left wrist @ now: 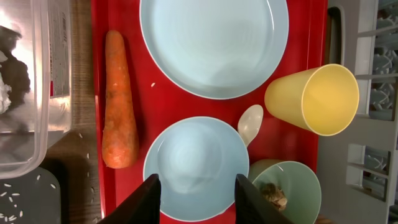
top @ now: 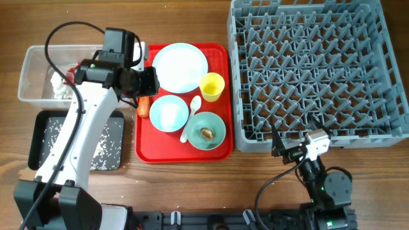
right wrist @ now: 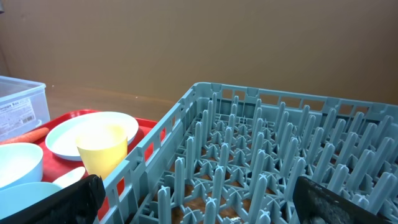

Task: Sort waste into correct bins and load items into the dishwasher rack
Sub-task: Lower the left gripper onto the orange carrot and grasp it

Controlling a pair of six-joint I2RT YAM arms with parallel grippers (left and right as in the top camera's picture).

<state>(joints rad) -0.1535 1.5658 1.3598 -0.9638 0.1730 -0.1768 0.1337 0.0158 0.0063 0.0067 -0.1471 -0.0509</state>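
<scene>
My left gripper (top: 150,82) hangs over the left side of the red tray (top: 220,152), open, nothing between its fingers (left wrist: 149,202). Below it in the left wrist view sit a pale blue bowl (left wrist: 196,168), the orange carrot (left wrist: 120,99) to the left, the round plate (left wrist: 214,43), the yellow cup (left wrist: 314,99), the white spoon (left wrist: 250,124) and a second bowl (left wrist: 286,190) holding a brown food lump (left wrist: 273,194). The grey dishwasher rack (top: 316,70) is at the right. My right gripper (top: 291,150) rests open at its front edge.
The clear tub (top: 32,70) at the far left holds white tissue (top: 61,89) and a red wrapper. In front of it lies the black tray (top: 38,147), strewn with rice grains (top: 102,150). A few grains lie on the wood beside the red tray.
</scene>
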